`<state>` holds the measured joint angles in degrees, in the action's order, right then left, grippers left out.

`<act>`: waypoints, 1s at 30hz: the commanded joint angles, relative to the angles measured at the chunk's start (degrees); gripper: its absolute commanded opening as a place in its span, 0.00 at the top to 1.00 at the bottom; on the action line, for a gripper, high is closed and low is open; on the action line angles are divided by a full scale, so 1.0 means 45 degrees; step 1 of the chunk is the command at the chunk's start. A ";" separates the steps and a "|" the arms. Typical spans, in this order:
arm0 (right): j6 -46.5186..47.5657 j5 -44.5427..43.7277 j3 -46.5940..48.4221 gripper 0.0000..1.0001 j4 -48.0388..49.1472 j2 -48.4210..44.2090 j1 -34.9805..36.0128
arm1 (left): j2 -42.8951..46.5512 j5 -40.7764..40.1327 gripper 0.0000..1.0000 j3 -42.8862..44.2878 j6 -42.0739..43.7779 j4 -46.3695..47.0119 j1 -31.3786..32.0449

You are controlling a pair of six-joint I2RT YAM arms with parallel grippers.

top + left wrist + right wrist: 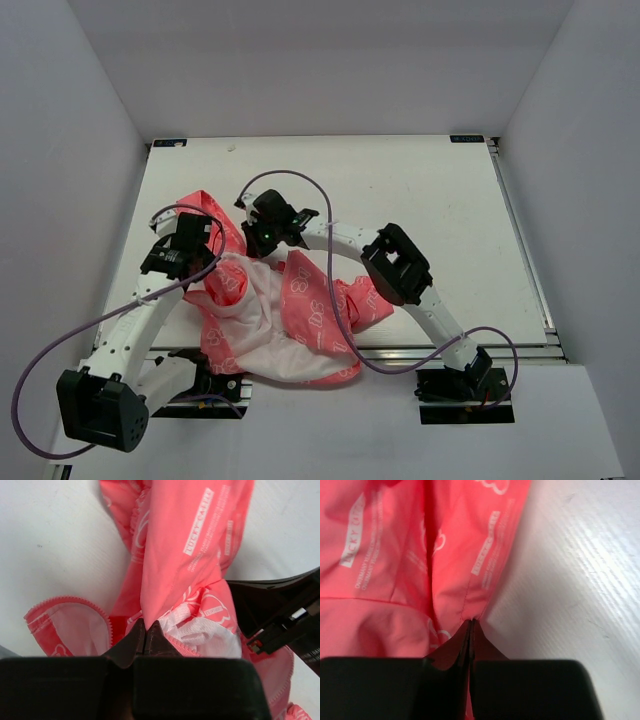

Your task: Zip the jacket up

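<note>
The coral-pink jacket (290, 310) with white print lies crumpled at the table's near left, its white lining showing, part hanging over the near edge. My left gripper (192, 240) is shut on a fold of the jacket (175, 575) beside a pink zipper edge (200, 652) and white lining. My right gripper (268, 228) is shut on an edge of the jacket's fabric (450, 575), low over the table. The chest emblem and the zipper slider are hidden.
The white table (420, 190) runs back and right of the jacket. White walls enclose the back and both sides. The right arm's elbow (398, 262) arches over the jacket's right part. Purple cables (330, 300) cross the fabric.
</note>
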<state>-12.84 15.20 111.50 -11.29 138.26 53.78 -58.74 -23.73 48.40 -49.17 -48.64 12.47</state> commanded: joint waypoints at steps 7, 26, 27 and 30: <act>0.0079 -0.5168 -0.2432 1.00 0.1803 -0.5093 -0.1500 | 0.1531 0.1676 1.00 0.2265 0.3170 0.1179 -0.0037; 0.4732 -0.8712 -0.3668 0.96 0.0935 -1.2993 -0.1892 | 0.0064 0.5957 1.00 0.7370 0.5457 0.4267 -0.0017; 0.4342 -0.8555 -0.3646 0.89 -0.0272 -1.2854 -0.1892 | 0.0123 0.5724 1.00 0.6828 0.5380 0.4150 -0.0017; 0.3091 -0.7209 -0.5086 0.63 -0.0267 -1.2619 -0.1892 | 0.0572 0.4650 1.00 0.4841 0.4893 0.3255 -0.0017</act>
<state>5.02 -22.68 92.64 -5.15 78.91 45.08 -57.74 0.51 76.51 -25.93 -31.66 12.49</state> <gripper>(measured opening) 0.330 0.025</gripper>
